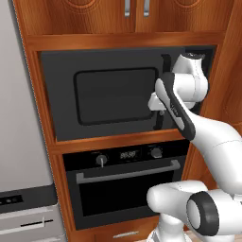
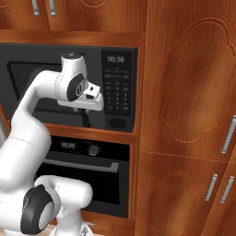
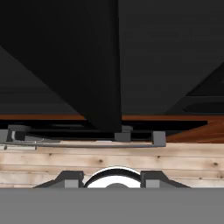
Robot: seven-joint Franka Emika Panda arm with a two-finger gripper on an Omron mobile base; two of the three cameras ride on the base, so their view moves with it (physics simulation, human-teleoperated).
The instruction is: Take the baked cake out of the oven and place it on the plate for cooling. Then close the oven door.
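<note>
The pincer (image 2: 85, 117) hangs before the microwave (image 1: 113, 94), well above the oven door (image 1: 125, 191), whose silver handle (image 1: 127, 173) runs crosswise below; its jaws are parted.

I'm facing a wall of reddish-brown wood cabinetry (image 2: 184, 92) with carved door panels. A black microwave (image 1: 116, 94) sits in a recess, keypad (image 2: 117, 94) on its right and clock display (image 2: 115, 59) above that. Upper cabinet doors (image 1: 134, 14) carry short silver handles (image 1: 136, 7). A tall cupboard to the right has vertical bar handles (image 2: 228, 133). A grey appliance (image 1: 21, 142) stands at far left. The hand view shows a pale wood plank floor (image 3: 131, 162).
</note>
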